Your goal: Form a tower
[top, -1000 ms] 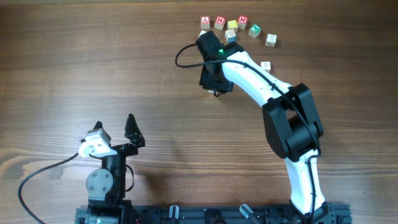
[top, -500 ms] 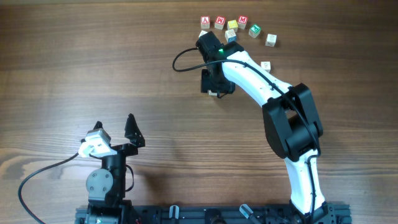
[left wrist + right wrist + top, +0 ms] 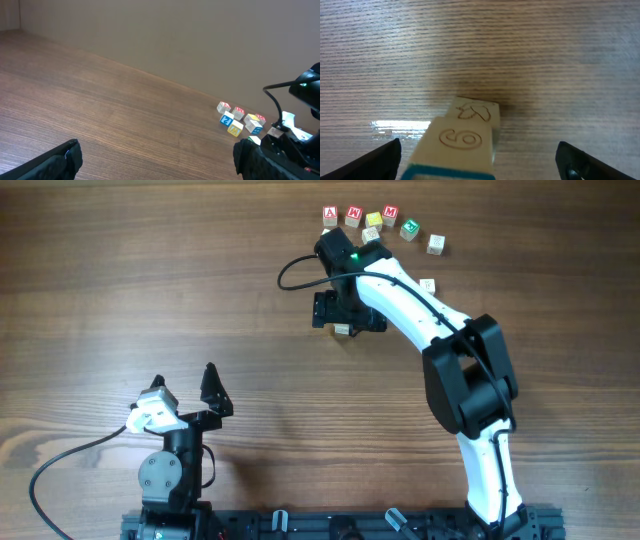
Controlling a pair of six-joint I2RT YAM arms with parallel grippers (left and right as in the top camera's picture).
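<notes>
You are viewing the right gripper [image 3: 347, 318] reaching over the far middle of the table [image 3: 150, 270], and its jaws are standing fully spread. The tower [image 3: 342, 330] is sitting on the wood directly beneath this gripper, between the two fingers and touching neither. In the right wrist view, the right gripper [image 3: 477, 152] is framing the tower [image 3: 465, 137] from above. The tower is lying slightly left of centre in the gap, close to the left finger and well apart from the right one. Its top cube is showing a carved figure, either a 6 or a 9. The loose cubes [image 3: 378, 222] are lying in a row farther away and to the right, and a single cube [image 3: 427, 284] is lying right of the arm. The left gripper [image 3: 185, 395] is resting near and to the left, jaws likewise apart, holding nothing.
</notes>
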